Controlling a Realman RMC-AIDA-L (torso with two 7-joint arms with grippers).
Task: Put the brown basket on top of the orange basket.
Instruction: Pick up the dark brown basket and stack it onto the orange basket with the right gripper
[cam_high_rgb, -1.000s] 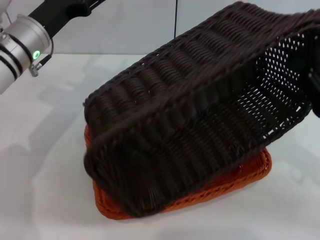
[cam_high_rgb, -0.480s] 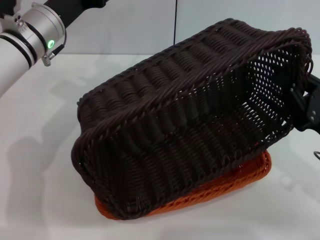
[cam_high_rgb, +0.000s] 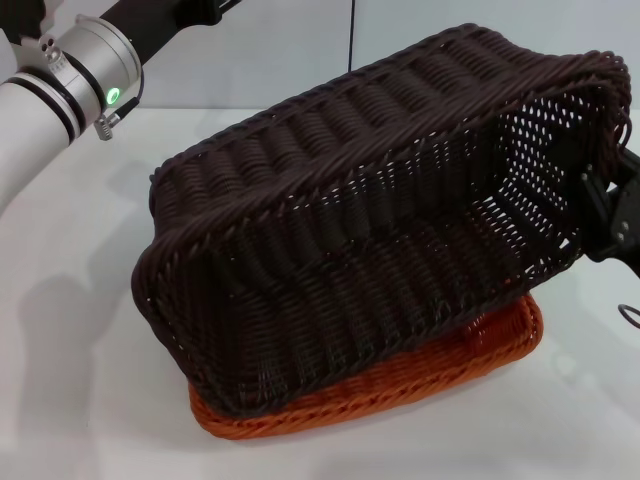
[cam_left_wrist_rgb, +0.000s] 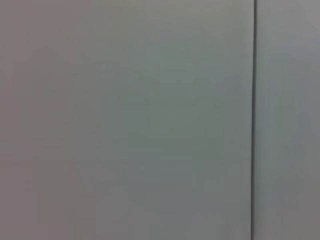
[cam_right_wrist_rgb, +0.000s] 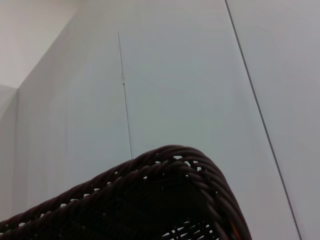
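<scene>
The brown basket is tilted over the orange basket. Its left end is held above the orange basket and its right end is raised. The orange basket sits on the table, and only its front and right rim show under the brown one. My right gripper is at the brown basket's raised right end wall and is shut on it. The braided rim of the brown basket fills the lower part of the right wrist view. My left arm is raised at the upper left, and its gripper is out of view.
The white table extends to the left and in front of the baskets. A pale wall stands behind. The left wrist view shows only this wall.
The brown basket has swung down and left, and its left end now is higher over the orange basket. The left arm has shifted slightly to the right.
</scene>
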